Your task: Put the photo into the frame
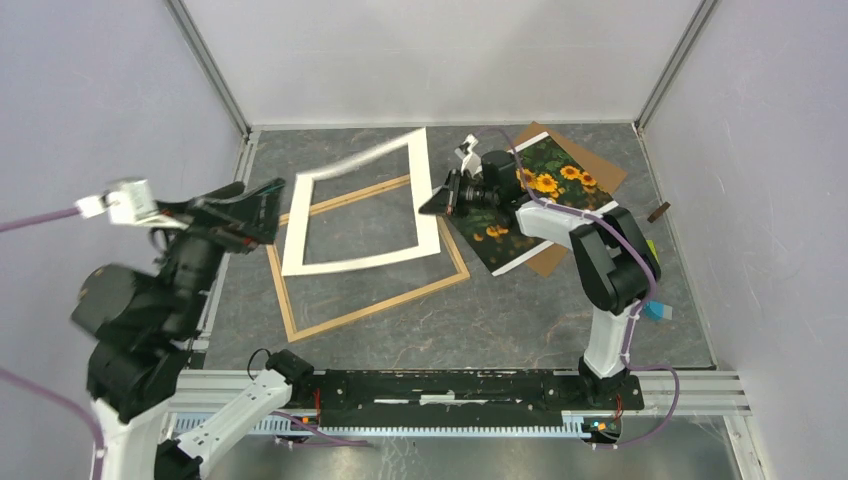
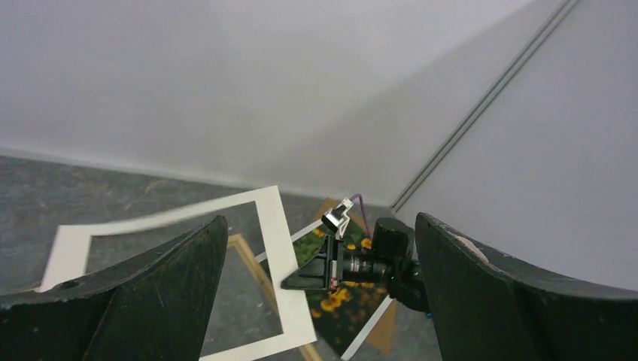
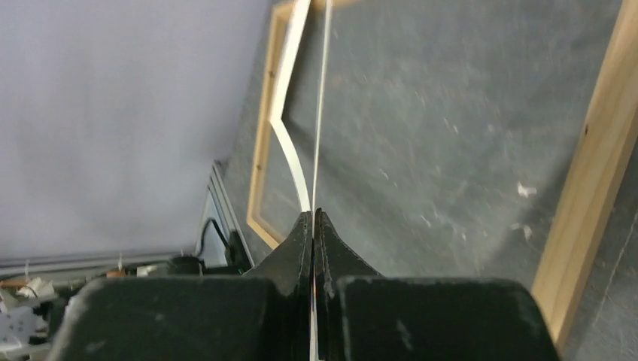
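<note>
Only from right wrist: right fingers (image 3: pixel 290 252) pinched tight on edge of white mat (image 1: pixel 360 257), mat seen edge-on and bowed. Only from top: photo (image 1: pixel 560 180) flat on brown backing board (image 1: pixel 598 169), far right of surface (image 1: pixel 520 320), just right of frame (image 1: pixel 380 303) lying under mat. Left fingers (image 2: pixel 173 278) spread wide, aloft.

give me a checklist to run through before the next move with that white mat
1. Right pincer grip on the white mat: ok, shut on its right edge.
2. Mat clear of the frame: not ok, it covers much of the opening, with its gripped side raised.
3. Frame lying flat on the table: ok.
4. Photo ready to pick up: ok, face up on the backing board, though the right arm crosses above it.
5. Left pincer free to help: ok, open, empty and raised at the left.
6. Mat's left edge resting on the table: cannot tell.
</note>
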{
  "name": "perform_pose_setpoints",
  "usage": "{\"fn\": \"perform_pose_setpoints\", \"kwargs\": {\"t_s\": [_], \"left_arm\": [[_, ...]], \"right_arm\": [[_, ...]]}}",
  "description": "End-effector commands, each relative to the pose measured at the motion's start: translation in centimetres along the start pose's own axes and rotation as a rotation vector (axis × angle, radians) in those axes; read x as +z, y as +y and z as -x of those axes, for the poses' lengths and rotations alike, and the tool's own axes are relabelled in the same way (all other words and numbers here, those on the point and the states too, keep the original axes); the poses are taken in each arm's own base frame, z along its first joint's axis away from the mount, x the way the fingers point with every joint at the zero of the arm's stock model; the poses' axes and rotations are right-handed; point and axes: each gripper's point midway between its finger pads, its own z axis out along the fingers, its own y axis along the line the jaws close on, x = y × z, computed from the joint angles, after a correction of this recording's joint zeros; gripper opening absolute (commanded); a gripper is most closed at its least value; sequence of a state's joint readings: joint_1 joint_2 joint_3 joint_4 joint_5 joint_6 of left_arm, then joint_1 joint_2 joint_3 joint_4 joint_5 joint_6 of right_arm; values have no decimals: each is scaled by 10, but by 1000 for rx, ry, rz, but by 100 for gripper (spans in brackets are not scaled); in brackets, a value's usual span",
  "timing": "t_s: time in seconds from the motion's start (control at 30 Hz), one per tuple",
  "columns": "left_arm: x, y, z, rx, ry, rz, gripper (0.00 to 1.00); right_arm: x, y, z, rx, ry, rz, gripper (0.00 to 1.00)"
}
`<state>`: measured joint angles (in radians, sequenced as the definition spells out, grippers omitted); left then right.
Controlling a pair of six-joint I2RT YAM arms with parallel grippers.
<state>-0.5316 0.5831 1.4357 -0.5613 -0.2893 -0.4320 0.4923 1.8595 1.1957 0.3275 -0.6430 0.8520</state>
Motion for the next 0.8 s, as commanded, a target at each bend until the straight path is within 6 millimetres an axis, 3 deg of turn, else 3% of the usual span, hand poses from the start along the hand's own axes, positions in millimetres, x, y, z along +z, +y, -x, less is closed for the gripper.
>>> {"fn": "perform_pose_setpoints", "kwargs": {"t_s": [0.0, 0.1, 0.27, 0.5, 0.77], "left_arm": [[30, 20, -42, 134, 120, 86, 100], [48, 24, -59, 196, 174, 104, 100], [71, 34, -67, 323, 221, 157, 100], [86, 56, -83, 415, 199, 231, 100], [90, 69, -98, 447, 198, 259, 100]], "right_arm": [[3, -6, -19, -93, 113, 73, 0], [7, -47, -22, -133, 170, -47, 0], [-3, -80, -26, -187, 286, -86, 0], [-13, -84, -22, -242, 371, -72, 0], [-16, -66, -22, -293, 418, 10, 0]]}}
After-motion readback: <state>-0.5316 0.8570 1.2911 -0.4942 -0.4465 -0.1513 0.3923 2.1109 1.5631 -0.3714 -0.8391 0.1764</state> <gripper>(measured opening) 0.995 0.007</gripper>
